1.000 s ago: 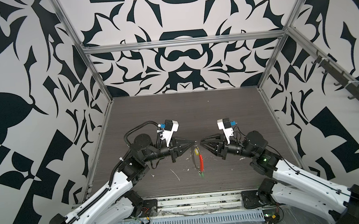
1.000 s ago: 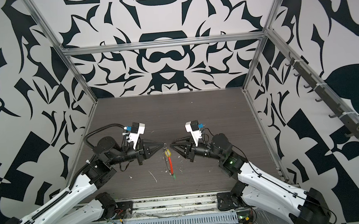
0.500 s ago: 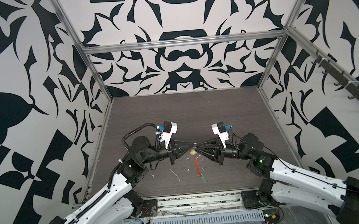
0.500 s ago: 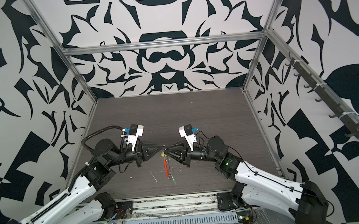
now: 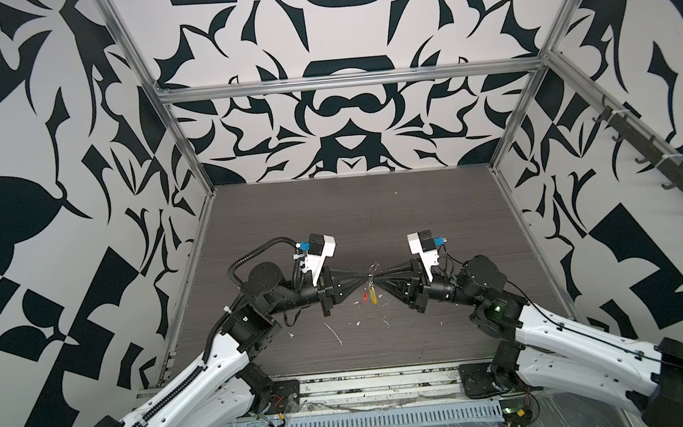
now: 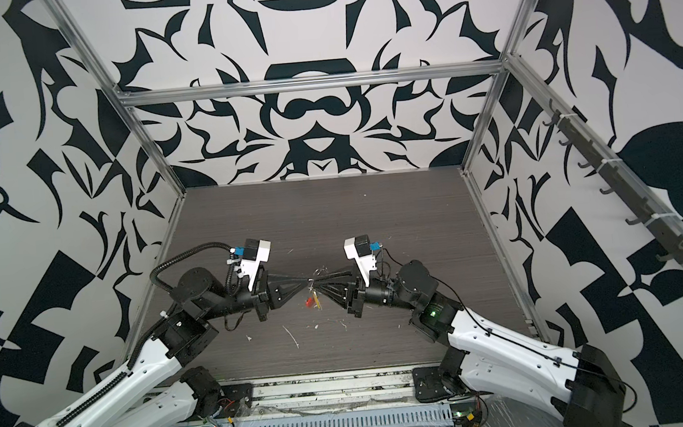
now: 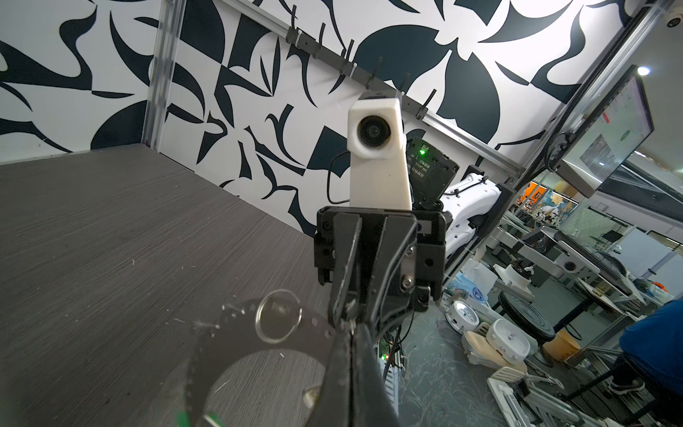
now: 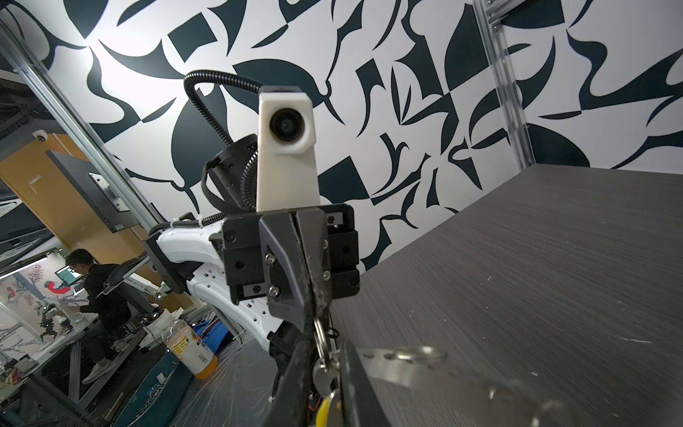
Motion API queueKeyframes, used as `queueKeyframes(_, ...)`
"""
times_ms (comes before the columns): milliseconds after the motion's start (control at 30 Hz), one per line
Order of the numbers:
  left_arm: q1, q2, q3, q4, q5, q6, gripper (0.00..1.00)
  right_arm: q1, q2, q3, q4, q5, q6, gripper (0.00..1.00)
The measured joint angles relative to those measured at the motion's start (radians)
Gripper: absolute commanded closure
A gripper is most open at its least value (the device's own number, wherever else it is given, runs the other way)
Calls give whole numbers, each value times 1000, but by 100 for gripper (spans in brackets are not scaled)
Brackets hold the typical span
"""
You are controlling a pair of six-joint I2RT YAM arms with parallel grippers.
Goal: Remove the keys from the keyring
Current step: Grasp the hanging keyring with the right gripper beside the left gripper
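— Black-and-white patterned walls (image 5: pixel 345 118) close in a dark wood-grain bench (image 5: pixel 331 207). Both arms reach inward from the near corners, wrists level, and their pointed hands meet tip to tip above the bench's middle.
— How does the left hand (image 5: pixel 364 280) stand?
— Fingers pressed together on the keyring (image 5: pixel 373 267), holding it clear of the bench. The right wrist view shows thin silver wire leaving its closed tips.
— And the right hand (image 5: pixel 375 278)?
— Fingers close together with a narrow gap, right at the left hand's tips, against the ring's perforated band (image 7: pixel 236 314). Whether they actually pinch the metal cannot be told.
— Where are the keys?
— The yellow key (image 5: pixel 374 296) hangs just under the meeting tips, beside the red sleeve (image 5: pixel 365 298). The green key (image 7: pixel 180 417) is only a blurred sliver at the edge of the left wrist view.
— What changed over the last second?
— The right hand's fingers were spread wider and stood a little off the ring; it has come in and narrowed. The red sleeve hung long and straight then and now looks short. The left hand has kept its grip.
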Motion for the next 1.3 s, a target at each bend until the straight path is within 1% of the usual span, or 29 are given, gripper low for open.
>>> queueKeyframes(133, 0, 0, 0, 0, -3, -1, 100, 6, 13, 0, 14, -2, 8, 94)
queueKeyframes(200, 0, 0, 0, 0, -6, -6, 100, 7, 13, 0, 19, -5, 6, 100)
queueKeyframes(333, 0, 0, 0, 6, -8, -14, 100, 9, 13, 3, 22, -6, 8, 100)
queueKeyframes(367, 0, 0, 0, 7, -8, -16, 99, 9, 13, 4, 19, -6, 7, 100)
queueKeyframes(433, 0, 0, 0, 6, -13, -21, 77, 9, 12, 17, -11, -3, 5, 100)
queueKeyframes(467, 0, 0, 0, 5, -16, -19, 69, 9, 11, 26, -32, 1, 2, 100)
queueKeyframes(500, 0, 0, 0, 3, -21, -21, 63, 10, 8, 39, -70, 6, -4, 100)
queueKeyframes(533, 0, -1, 0, -4, -24, -24, 59, 11, 3, 53, -111, 13, -16, 100)
queueKeyframes(633, -2, -12, 0, -40, -37, -24, 54, 12, -17, 105, -274, 37, -60, 100)
queueKeyframes(767, -2, -43, 0, -95, -49, -19, 54, 13, -9, 210, -492, 36, -137, 100)
queueKeyframes(867, -2, -59, 0, -135, -53, -7, 56, 13, 42, 318, -658, -11, -210, 100)
queueKeyframes(1033, -2, -64, 0, -191, -53, 13, 65, 13, 144, 471, -893, -103, -337, 100)
queueKeyframes(1100, -2, -64, 0, -205, -51, 17, 70, 12, 167, 510, -968, -123, -379, 100)
queueKeyframes(1167, -2, -64, 0, -213, -45, 23, 72, 11, 177, 538, -1034, -132, -418, 100)
queueKeyframes(1300, -2, -61, 0, -218, -23, 27, 73, 3, 177, 575, -1125, -135, -470, 100)
